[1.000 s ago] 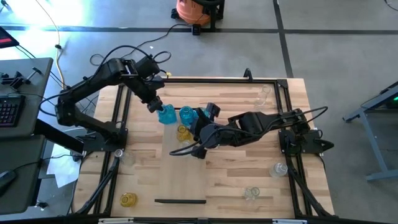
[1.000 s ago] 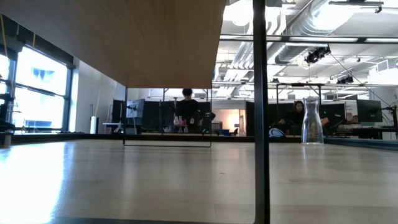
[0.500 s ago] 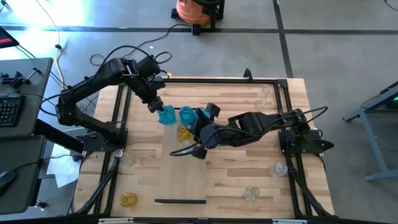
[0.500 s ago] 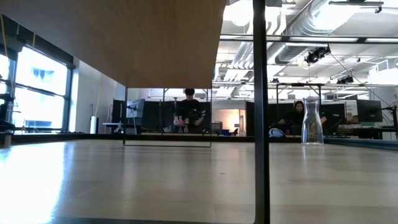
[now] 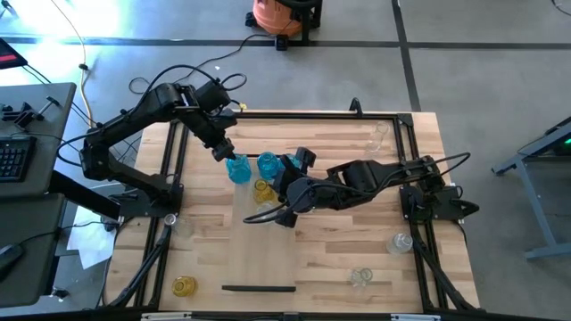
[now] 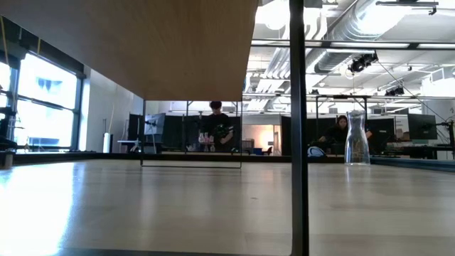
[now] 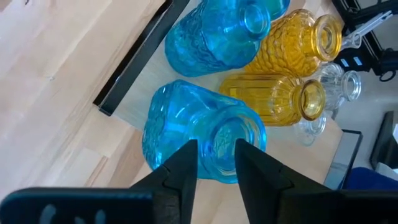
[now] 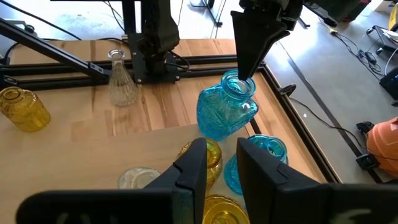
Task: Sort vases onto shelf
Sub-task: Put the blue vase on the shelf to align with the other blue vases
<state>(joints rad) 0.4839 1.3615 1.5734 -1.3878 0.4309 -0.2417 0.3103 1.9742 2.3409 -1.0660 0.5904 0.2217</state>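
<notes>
On shelf (image 7: 134, 115), blue vase (image 7: 202, 140) upright, neck up, left fingers (image 7: 186, 165) above

No text, label, brand, number or sign can be read anywhere in these views.
</notes>
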